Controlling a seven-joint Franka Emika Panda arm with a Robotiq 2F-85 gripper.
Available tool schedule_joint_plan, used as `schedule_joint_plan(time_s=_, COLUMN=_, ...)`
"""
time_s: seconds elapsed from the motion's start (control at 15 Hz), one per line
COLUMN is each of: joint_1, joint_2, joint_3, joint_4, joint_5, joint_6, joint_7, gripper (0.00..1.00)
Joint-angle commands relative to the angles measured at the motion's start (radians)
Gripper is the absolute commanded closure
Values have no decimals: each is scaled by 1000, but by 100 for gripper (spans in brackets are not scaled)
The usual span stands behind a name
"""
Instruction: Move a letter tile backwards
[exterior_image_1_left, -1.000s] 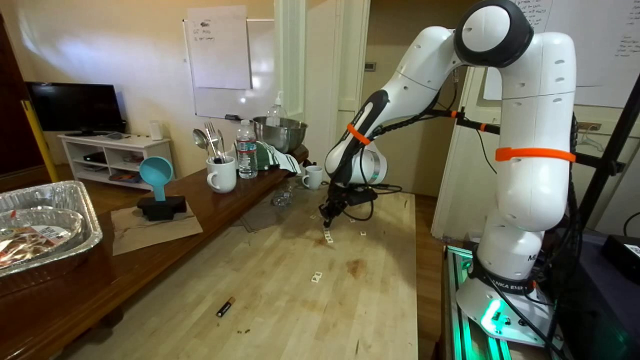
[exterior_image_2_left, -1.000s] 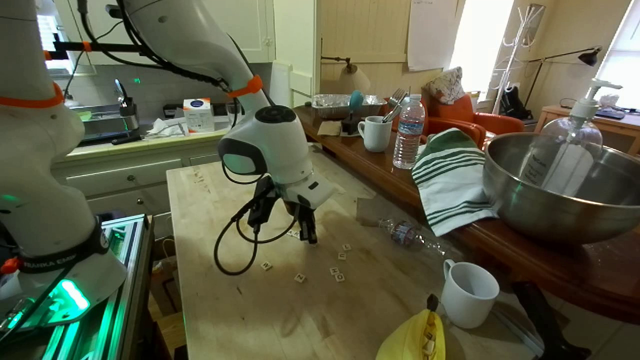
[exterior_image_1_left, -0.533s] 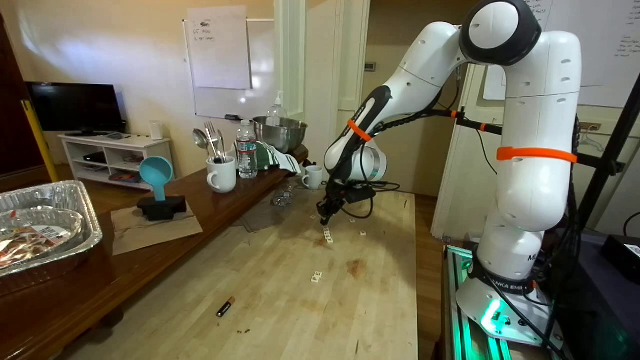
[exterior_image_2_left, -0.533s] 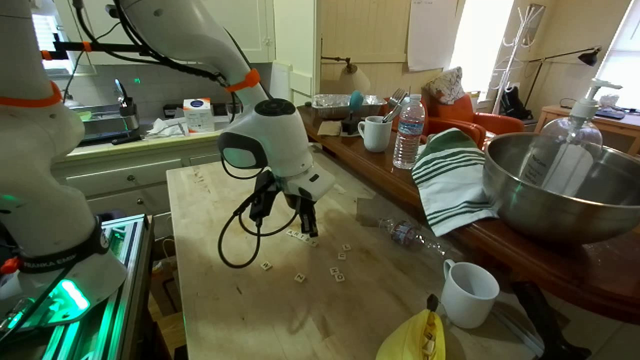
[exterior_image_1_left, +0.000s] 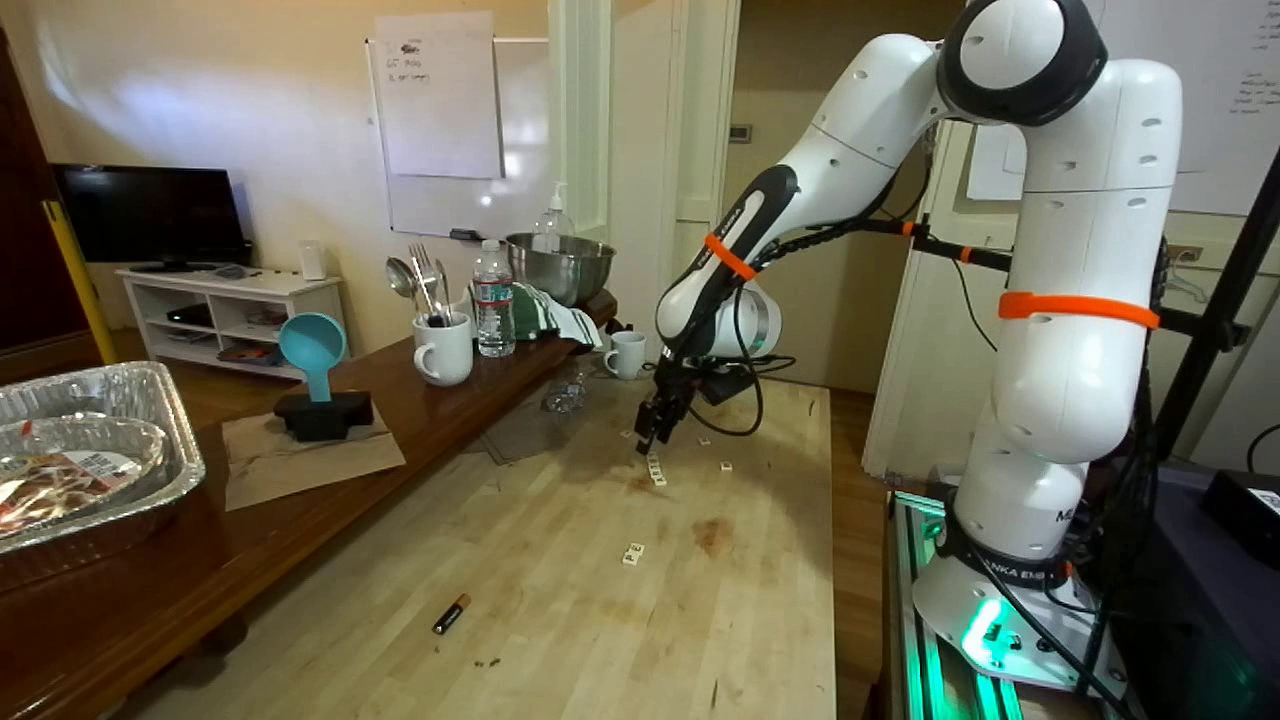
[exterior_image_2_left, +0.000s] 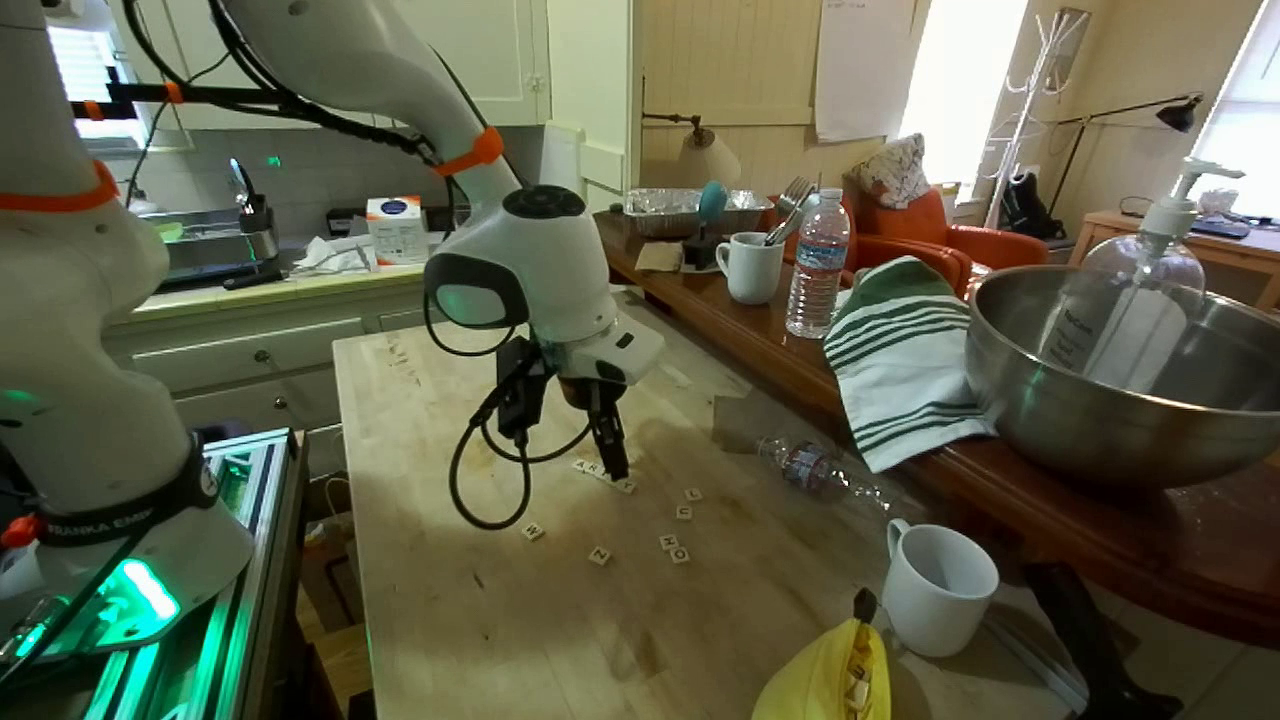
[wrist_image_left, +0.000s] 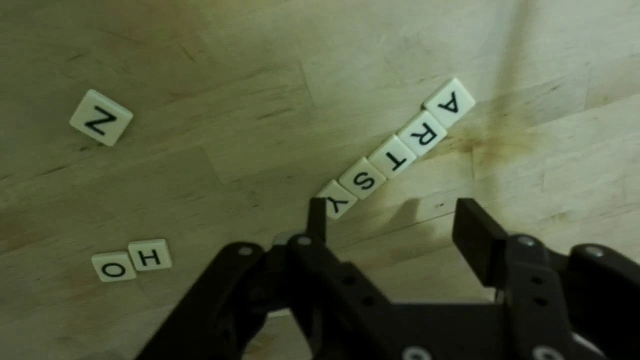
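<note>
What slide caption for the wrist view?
Open jaws near the Y tile ending a row of letter tiles spelling ARTSY.

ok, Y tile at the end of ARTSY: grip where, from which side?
I'd pinch the Y tile by its two edges parallel to the ARTSY row, coming from above: it lies flat, and the S tile crowds another edge. The open end effector probably needs turning to straddle the row.
</note>
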Motion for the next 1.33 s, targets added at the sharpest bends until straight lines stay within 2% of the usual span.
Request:
schedule_joint_plan(time_s=0.0, joint_1=2, joint_2=-55, joint_3=-4, joint_4=-39, joint_5=-77, joint_6=-54, joint_7=-59, gripper=1)
schedule_joint_plan(time_s=0.53, joint_1=-1, joint_2=-104, joint_3=2, joint_4=-46, joint_5=-160, joint_6=-146, joint_7=-247, gripper=0)
schedule_joint_plan(time_s=0.6, joint_1=39, joint_2=-111, joint_3=-38, joint_4=-46, joint_5=-167, joint_6=-159, joint_7=-268, gripper=0)
schedule_joint_plan(time_s=0.87, joint_1=66, joint_2=-134, joint_3=-61, joint_4=-58, joint_5=-179, joint_6=-153, joint_7=-355, gripper=0)
schedule_joint_plan(time_s=1.27, joint_1=104, joint_2=-168, joint_3=-92, joint_4=-83, joint_5=-206, joint_6=-132, joint_7=-400, gripper=0)
